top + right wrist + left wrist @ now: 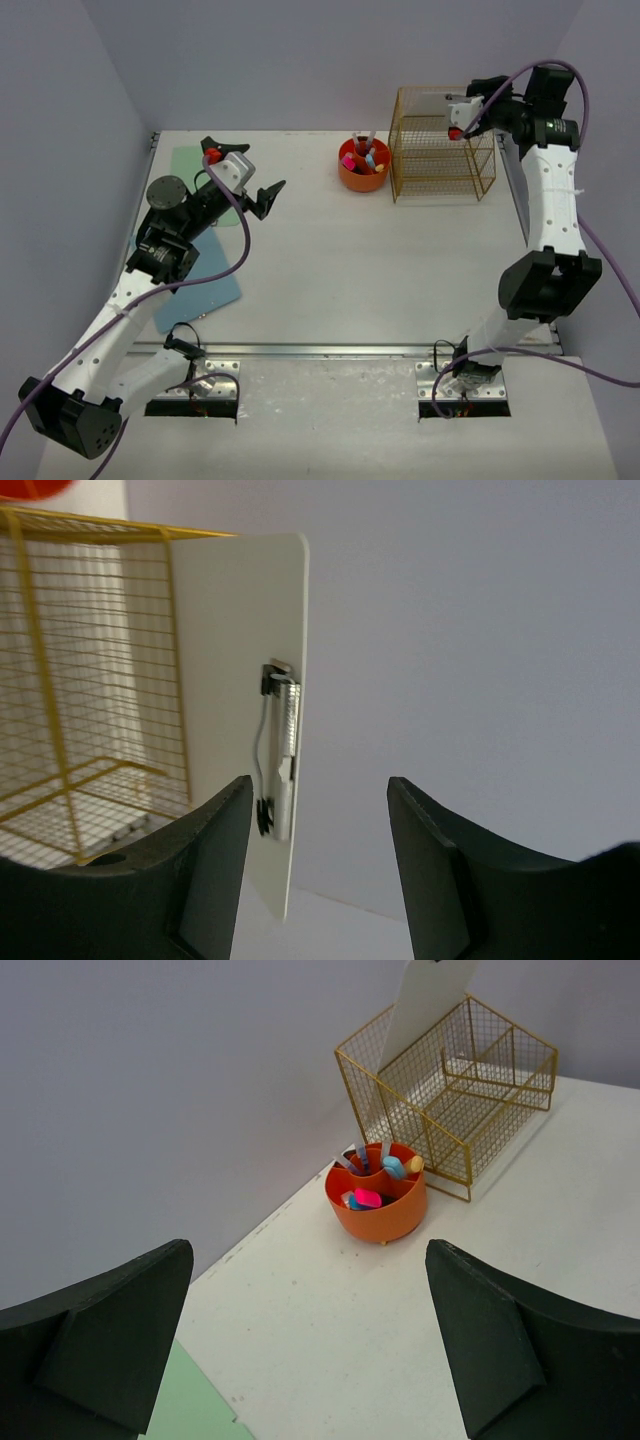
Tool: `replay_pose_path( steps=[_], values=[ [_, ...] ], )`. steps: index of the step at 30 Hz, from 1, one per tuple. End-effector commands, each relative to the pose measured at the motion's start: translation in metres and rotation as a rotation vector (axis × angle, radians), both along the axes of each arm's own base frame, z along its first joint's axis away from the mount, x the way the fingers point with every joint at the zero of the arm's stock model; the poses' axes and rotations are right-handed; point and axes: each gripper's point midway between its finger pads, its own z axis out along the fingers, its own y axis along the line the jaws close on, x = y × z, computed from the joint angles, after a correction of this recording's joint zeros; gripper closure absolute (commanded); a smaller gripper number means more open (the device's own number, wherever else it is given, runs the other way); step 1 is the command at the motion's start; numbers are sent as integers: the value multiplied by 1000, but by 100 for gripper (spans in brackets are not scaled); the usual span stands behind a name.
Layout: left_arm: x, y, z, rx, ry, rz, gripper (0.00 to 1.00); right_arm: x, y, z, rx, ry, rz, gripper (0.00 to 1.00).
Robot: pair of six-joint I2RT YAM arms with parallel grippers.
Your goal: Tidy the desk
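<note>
On the desk's (330,270) far right, the clipboard (240,680) stands upright at the wire rack's (440,160) far side, with the right gripper's (320,810) fingers spread just beside it. It is best to draw straight back without nudging the board. The left gripper (310,1290) hangs wide open and empty over the desk's left.
</note>
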Motion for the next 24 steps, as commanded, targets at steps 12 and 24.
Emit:
replay_pose_path(
  steps=[12,24],
  values=[
    [13,5,4,-17,-1,60,0,66,-25,83,165,-347,-146,38],
    [34,15,-24,-43,260,173,0,-15,9,122,495,-143,-125,35]
  ],
)
